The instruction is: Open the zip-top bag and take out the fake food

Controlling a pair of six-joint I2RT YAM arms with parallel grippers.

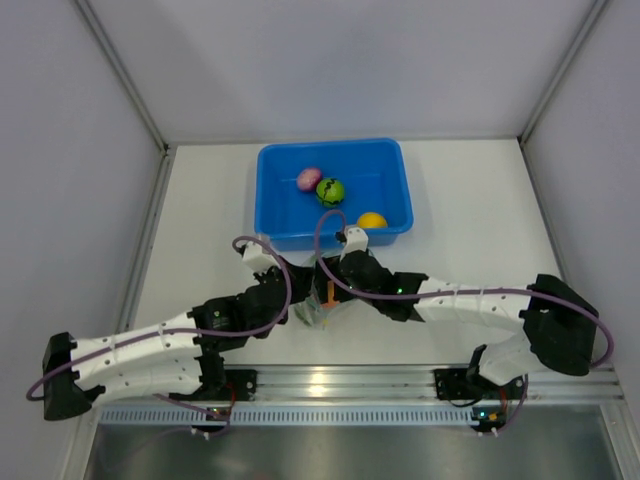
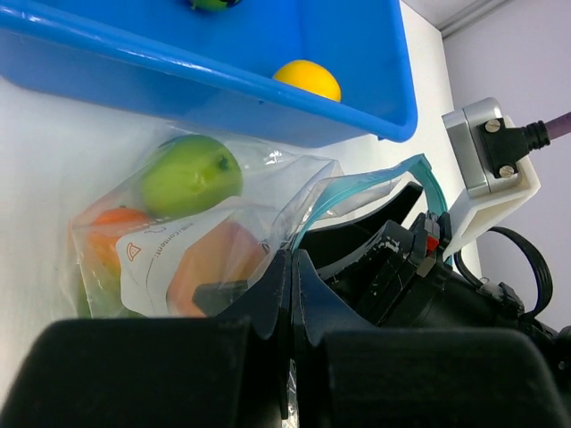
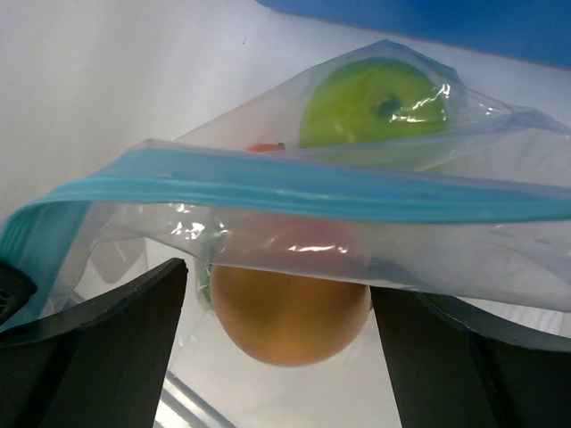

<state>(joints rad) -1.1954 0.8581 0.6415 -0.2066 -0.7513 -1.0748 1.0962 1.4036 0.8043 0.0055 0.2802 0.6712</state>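
The zip-top bag (image 1: 318,312) lies just in front of the blue tub (image 1: 275,190), its teal zipper strip (image 3: 312,192) parted. My left gripper (image 2: 293,259) is shut on the bag's near edge, with plastic pinched between the fingers. My right gripper (image 3: 278,278) is open at the bag's mouth, its fingers on either side of a peach-orange fruit (image 3: 290,316). A lime green fruit (image 2: 189,174) and another orange fruit (image 2: 111,227) also sit in the bag. In the tub lie a purple-pink fruit (image 1: 309,178), a dark green striped fruit (image 1: 330,190) and a yellow fruit (image 1: 372,220).
The tub's front wall (image 2: 223,89) stands right behind the bag. Both arms meet over the bag at the table's middle front. Grey walls close in the left, right and back; a metal rail (image 1: 330,380) runs along the near edge.
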